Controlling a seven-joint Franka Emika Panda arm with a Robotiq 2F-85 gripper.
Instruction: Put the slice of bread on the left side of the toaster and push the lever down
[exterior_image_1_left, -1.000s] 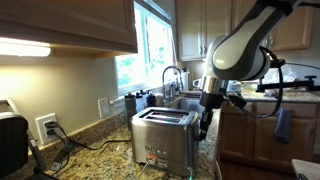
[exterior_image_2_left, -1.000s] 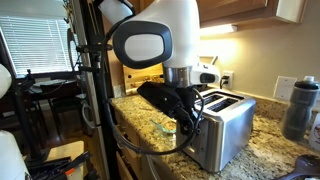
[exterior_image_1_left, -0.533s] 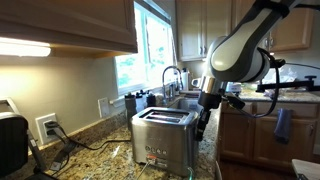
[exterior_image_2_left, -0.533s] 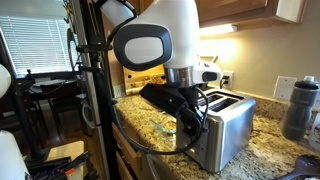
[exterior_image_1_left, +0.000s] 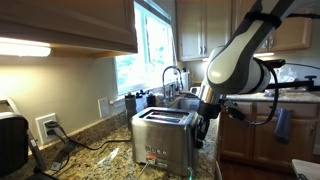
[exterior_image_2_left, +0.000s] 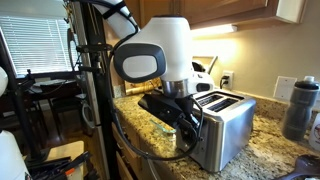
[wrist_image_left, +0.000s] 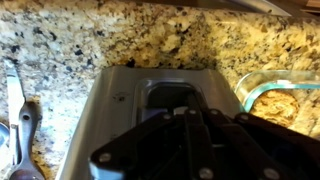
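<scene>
The stainless-steel toaster stands on the granite counter and shows in both exterior views. In the wrist view I look down its end face, with the dark lever slot just ahead of my fingers. My gripper is at that end of the toaster, low against it. Its fingers are pressed together and hold nothing. No slice of bread is visible in the glass dish in the wrist view.
A glass dish sits on the counter beside the toaster's end. A utensil lies on the other side. A black appliance and a wall socket with cables are nearby. A dark bottle stands behind the toaster. The sink faucet is further back.
The arm has dropped a little, and the gripper has moved down along the toaster's end. The toaster has not moved.
</scene>
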